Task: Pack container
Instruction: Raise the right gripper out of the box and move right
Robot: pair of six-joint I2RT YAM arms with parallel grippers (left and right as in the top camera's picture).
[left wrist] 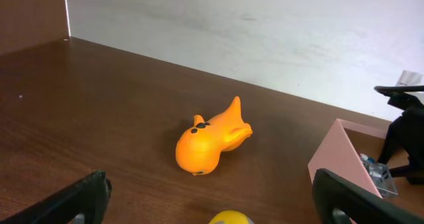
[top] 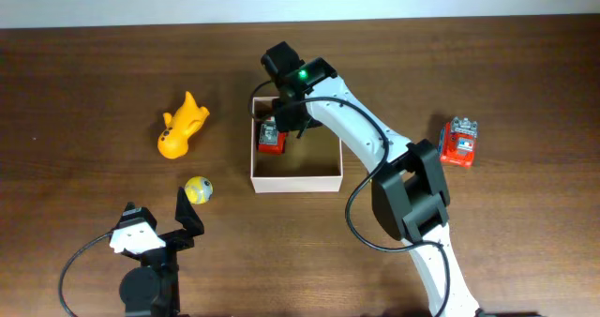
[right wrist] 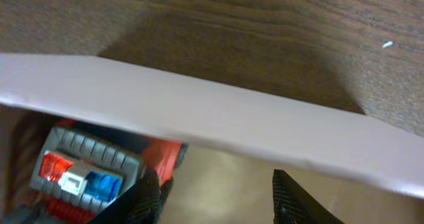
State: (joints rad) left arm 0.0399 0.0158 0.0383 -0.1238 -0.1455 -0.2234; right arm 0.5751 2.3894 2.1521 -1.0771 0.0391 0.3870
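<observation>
One red toy (top: 271, 137) sits in the container (top: 295, 182); right fingers (right wrist: 295, 201) and left fingers (left wrist: 79, 199) gape empty; fish (top: 181, 127), ball (top: 198, 189), second red toy (top: 459, 141) lie outside it, unpacked.

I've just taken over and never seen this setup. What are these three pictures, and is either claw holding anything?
Two robot arms work at a brown wooden table. One picture looks straight down; the other two come from wrist cameras. The right gripper is open inside the square white-walled container, beside a red toy vehicle lying there. The left gripper is open and empty, near a small yellow ball. An orange fish-shaped toy and a second red toy lie outside on the table.
</observation>
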